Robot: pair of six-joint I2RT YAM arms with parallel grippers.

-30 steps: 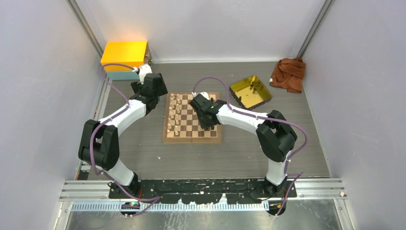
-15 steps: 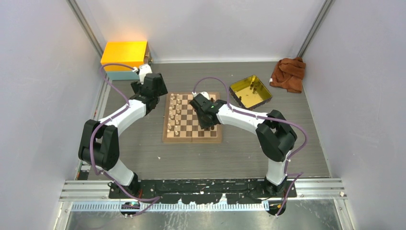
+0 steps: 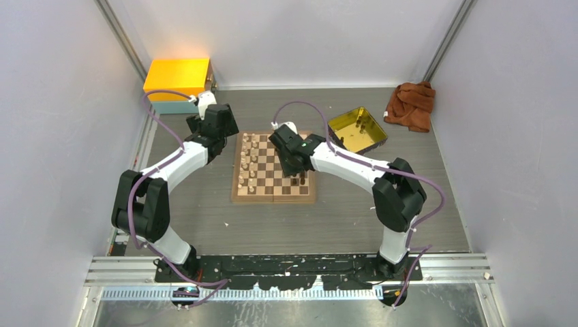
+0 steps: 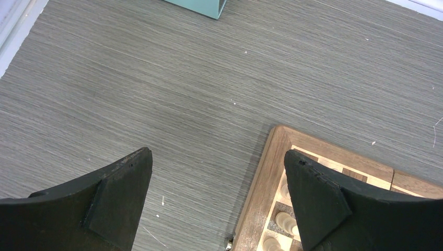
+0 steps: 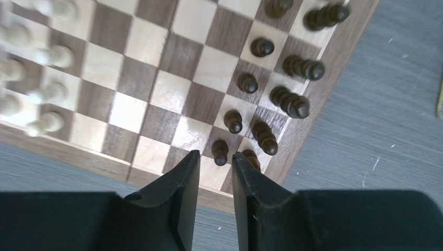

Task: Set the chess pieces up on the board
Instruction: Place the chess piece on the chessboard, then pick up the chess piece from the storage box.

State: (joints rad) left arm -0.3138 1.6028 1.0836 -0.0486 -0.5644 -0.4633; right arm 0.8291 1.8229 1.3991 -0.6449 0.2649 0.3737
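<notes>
The board (image 3: pixel 272 194) lies flat near the middle of the tabletop, a little toward the far edge. It is a square of wood with light and dark brown checks, a tan border and a seam across its centre. The squares are glossy and reflect the light.

The pale cream chess pieces (image 3: pixel 249 160) stand in two lines along the left side of the board. The dark brown chess pieces (image 5: pixel 295 104) stand along its right side, also in two lines. They are small turned figures with round heads. Some of them are blurred, so I cannot name each kind.

The right gripper (image 5: pixel 215 155) hangs over the near right corner of the board. Its fingers are a small way apart and hold nothing. A dark pawn (image 5: pixel 220 151) stands on the board and shows in the gap just past the tips.

The left gripper (image 4: pixel 217 157) is spread wide and is empty. It hangs over the bare tabletop (image 4: pixel 156 78), just beside the far left corner of the board.
</notes>
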